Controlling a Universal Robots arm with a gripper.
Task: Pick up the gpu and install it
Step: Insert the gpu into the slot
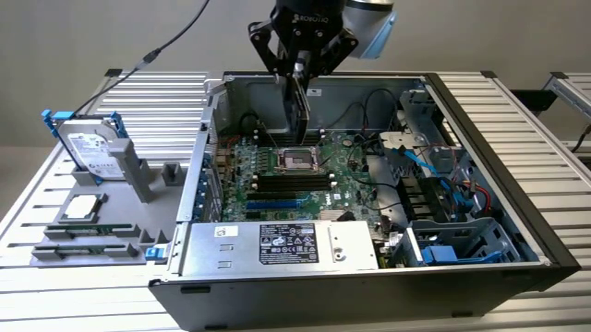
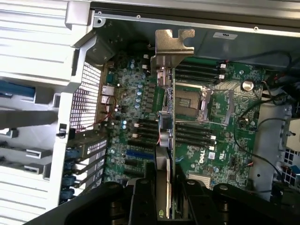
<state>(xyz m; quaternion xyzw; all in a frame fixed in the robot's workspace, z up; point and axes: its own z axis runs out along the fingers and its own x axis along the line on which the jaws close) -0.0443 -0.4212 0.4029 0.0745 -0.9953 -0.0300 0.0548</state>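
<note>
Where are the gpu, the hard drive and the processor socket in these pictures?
gpu (image 2: 174, 44), wrist view, on its silvery end bracket.
hard drive (image 1: 90, 149), exterior view, on its white label.
processor socket (image 1: 297, 159), exterior view, on its middle.

Thin flat gpu card (image 1: 301, 111): green board, black face, silvery end bracket (image 2: 174, 44).
It hangs upright, edge-on, above the motherboard (image 1: 356, 169) inside the open case (image 1: 369, 304).

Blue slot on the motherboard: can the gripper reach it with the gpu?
Probably yes: the gripper holds the gpu on edge above the open case, nothing stands over the blue slot, and the cables lie aside.
</note>
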